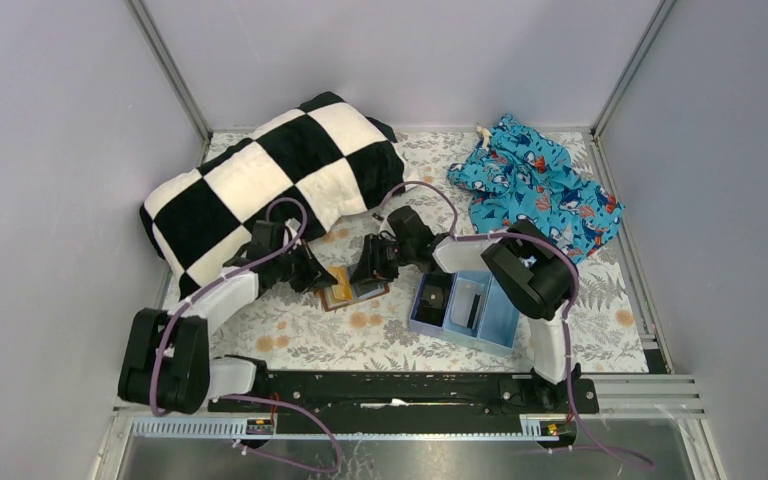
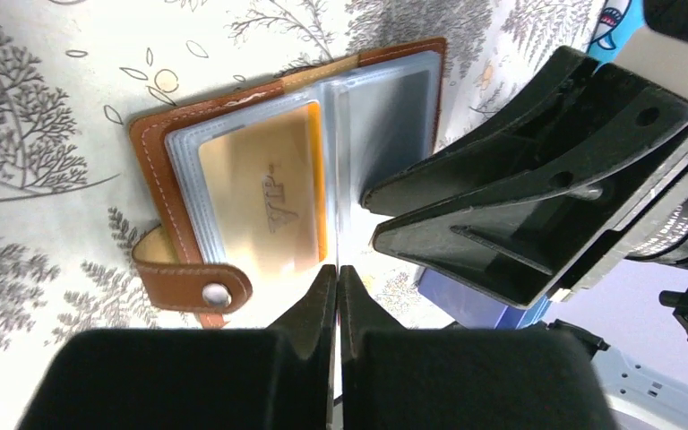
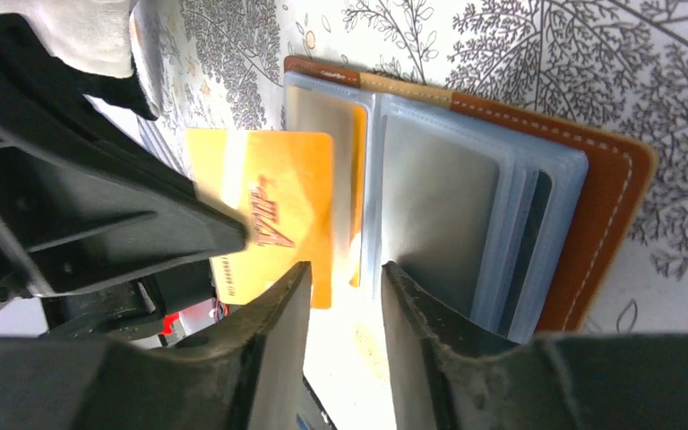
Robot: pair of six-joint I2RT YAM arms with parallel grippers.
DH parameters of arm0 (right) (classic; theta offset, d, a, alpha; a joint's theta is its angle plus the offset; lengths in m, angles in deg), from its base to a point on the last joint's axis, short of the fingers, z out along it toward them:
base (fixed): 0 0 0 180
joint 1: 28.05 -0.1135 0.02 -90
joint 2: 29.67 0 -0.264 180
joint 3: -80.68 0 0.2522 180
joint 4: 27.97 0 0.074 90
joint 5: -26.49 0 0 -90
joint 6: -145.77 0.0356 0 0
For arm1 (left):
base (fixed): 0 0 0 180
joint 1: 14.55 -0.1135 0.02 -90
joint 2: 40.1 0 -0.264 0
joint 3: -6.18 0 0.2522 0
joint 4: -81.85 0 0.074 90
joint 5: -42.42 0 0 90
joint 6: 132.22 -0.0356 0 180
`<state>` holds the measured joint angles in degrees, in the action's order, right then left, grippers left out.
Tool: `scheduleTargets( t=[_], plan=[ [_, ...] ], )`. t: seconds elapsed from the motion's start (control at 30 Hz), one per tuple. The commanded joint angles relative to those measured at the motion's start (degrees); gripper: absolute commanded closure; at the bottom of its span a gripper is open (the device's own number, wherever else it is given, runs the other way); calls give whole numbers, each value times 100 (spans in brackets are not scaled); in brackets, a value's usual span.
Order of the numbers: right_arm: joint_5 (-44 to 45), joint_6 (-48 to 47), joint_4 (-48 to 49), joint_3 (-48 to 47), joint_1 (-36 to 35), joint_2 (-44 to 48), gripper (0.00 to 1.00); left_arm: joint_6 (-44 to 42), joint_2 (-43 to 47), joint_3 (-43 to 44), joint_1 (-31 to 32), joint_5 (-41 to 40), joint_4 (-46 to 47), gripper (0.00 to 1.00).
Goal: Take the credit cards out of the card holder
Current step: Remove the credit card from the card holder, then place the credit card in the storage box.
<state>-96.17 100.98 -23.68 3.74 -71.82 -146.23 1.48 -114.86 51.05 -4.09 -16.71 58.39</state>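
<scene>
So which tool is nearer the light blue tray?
Right. The right tool hangs over the card holder, just left of the light blue tray; the left tool is further left, at the card holder's other edge.

Both arms are built alike. The left arm [image 1: 222, 300], at lower left of the overhead view, and the right arm [image 1: 550, 345], at lower right, pair smooth white link shells with bulky black joint housings [image 1: 165, 362]. A thin mauve cable [image 1: 286, 201] runs along each arm. In the left wrist view, the left gripper [image 2: 336, 273] at bottom centre has matte black fingers tapering to thin wedge tips. The right gripper [image 2: 369, 219], at right, shows ribbed, hollowed black mouldings with small round holes. In its own wrist view that gripper's fingers [image 3: 269, 358] look dusty and scuffed — greyish along the edges.
</scene>
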Motion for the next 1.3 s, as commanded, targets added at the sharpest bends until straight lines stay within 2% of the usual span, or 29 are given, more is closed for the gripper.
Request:
scheduleTargets(
  t=[0.0,0.13,0.27,0.37,0.5,0.67,0.8,0.9,1.07,1.27],
  plan=[
    [-51,-160,-400,-57,163,702,53,-578,814,650,-34,-461,-1267,100],
    [-824,45,175,127,546,1141,36,-791,1412,1011,-48,-208,-1628,100],
    [-1907,512,981,244,864,1397,28,-837,1755,1219,-59,304,-1526,100],
    [-2365,1204,1964,456,911,1612,25,-637,1828,1160,-69,769,-1059,100],
    [-2515,2012,3009,829,914,1699,23,-252,1985,1009,-70,1444,-246,100],
    [-2572,2565,3991,1175,890,1715,23,228,2096,866,-70,1721,451,100],
    [-2588,2639,4164,1266,838,1793,25,624,2159,665,-70,1890,935,100],
    [-2607,2998,4670,1317,791,1725,28,771,2176,591,-70,1966,1180,100],
    [-2718,3786,5747,1214,632,1387,43,823,2240,511,-70,2019,1217,100],
    [-2620,3972,5977,1010,362,1138,59,768,2312,448,-70,1984,1189,100]
  ],
)
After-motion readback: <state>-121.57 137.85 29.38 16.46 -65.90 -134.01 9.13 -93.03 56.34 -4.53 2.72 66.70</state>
